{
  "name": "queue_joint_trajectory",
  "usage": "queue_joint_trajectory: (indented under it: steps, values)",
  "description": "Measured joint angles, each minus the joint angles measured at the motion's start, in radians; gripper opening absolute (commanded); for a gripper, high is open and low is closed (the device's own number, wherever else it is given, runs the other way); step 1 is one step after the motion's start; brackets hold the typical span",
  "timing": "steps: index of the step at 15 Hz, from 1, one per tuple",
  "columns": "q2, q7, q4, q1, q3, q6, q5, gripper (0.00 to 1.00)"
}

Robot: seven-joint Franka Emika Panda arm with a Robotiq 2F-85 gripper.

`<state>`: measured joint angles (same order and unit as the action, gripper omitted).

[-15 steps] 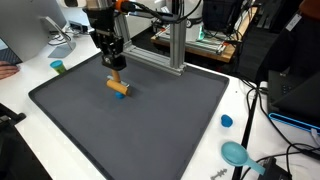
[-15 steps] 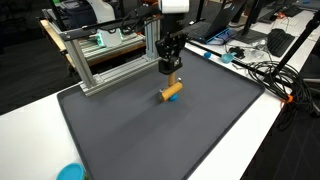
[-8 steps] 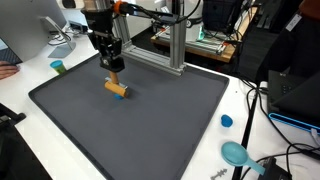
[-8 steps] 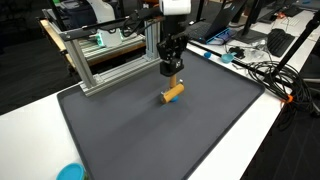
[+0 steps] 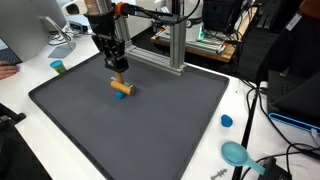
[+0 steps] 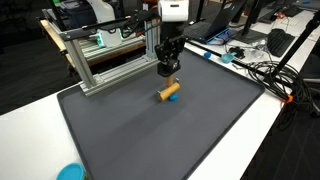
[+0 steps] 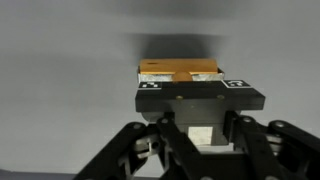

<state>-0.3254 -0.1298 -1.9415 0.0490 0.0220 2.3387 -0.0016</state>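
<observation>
Movement: since a second ago the end effector [image 5: 119,70] is holding its load nearly still over the mat, the orange piece now sitting at about the same spot in both exterior views.
Foreground: a teal round scoop-like object [image 5: 236,153] is lying on the white worktop [image 5: 250,120] near the closest mat corner, with a small blue cap [image 5: 226,121] just beyond it.
Mat: a dark grey mat [image 5: 150,125] with rounded corners and a matte, faintly grainy surface is covering most of the worktop.
Held thing: an orange cylinder [image 5: 121,87], short and smooth like a wooden peg, is hanging tilted, with a separate bit of blue showing on the mat beneath it.
Grip: the end effector is clamping its fingers together on the wooden handle joined to the orange cylinder; in the wrist view the cylinder [image 7: 180,72] is showing just past the black finger block.
Position: the cylinder is sitting directly beneath the end effector, at or just above the mat's far half; whether it is touching the mat I cannot tell.
Background: a silver aluminium frame [image 5: 175,50] of square extruded bars is standing behind the mat, and a small teal cup [image 5: 58,67] is resting near the far corner.
</observation>
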Motion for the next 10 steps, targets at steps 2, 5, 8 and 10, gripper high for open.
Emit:
queue_joint_trajectory:
  steps: [2, 5, 8, 10]
  values:
    - [0.000, 0.000, 0.000, 0.000, 0.000, 0.000, 0.000, 0.21]
    - [-0.006, 0.001, -0.004, 0.000, 0.000, 0.012, 0.000, 0.21]
    - [-0.019, 0.002, -0.011, 0.000, 0.000, 0.022, 0.000, 0.21]
    - [-0.019, 0.003, -0.012, 0.000, 0.000, 0.028, 0.000, 0.21]
